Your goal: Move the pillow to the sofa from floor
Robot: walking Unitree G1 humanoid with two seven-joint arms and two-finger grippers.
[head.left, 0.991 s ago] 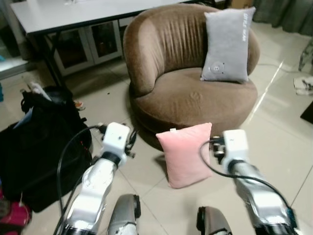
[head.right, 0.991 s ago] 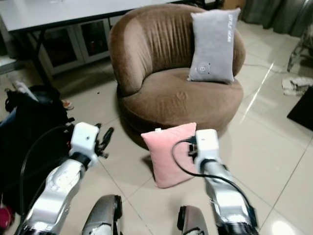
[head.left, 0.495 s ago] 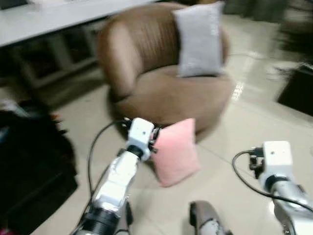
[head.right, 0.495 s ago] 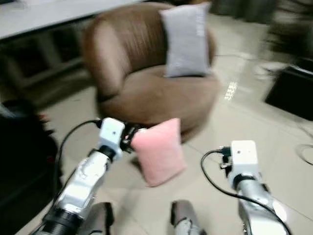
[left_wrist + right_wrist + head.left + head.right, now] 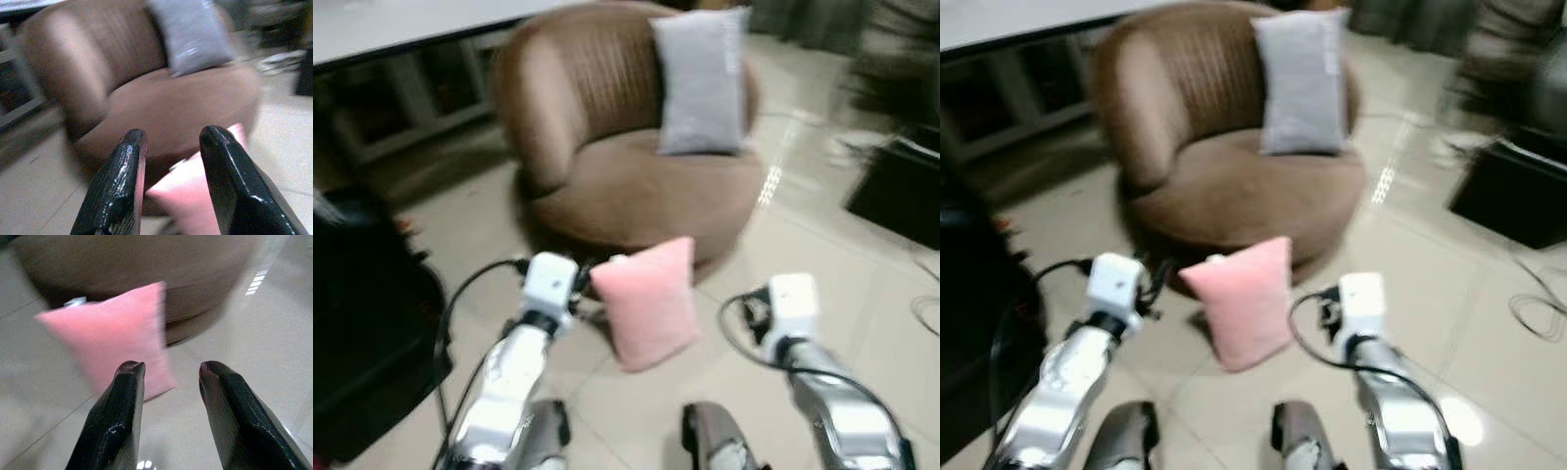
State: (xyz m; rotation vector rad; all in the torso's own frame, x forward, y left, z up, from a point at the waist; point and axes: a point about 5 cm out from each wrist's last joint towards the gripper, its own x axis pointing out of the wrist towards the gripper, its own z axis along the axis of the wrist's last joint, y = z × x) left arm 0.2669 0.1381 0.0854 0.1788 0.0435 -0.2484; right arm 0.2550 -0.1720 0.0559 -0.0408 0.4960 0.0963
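Nearest, both silver arms reach forward over the tiled floor (image 5: 862, 294), one on each side of the pink pillow (image 5: 646, 302). The left gripper (image 5: 171, 147) sits just left of the pillow's upper corner, its two black fingers spread with nothing between them; its wrist view looks over that corner toward the sofa seat. The right gripper (image 5: 168, 372) hangs to the right of the pillow and a little nearer, fingers equally parted and empty, pointing at the pillow's lower right edge and the bare tile beside it. Neither gripper looks to be touching the fabric, though blur makes the left one hard to judge.

The pink pillow stands upright on the floor, leaning against the front base of the round brown sofa (image 5: 636, 196). So the task seems barely begun: the arms are lined up, but grasping, lifting and placing are all left to do.

Farther back, a grey pillow (image 5: 703, 83) rests upright against the sofa's backrest, leaving most of the seat free. At the near left lies a black bag (image 5: 362, 323), at the far left a table (image 5: 401, 29), and at the right a dark object (image 5: 901, 201) on the floor
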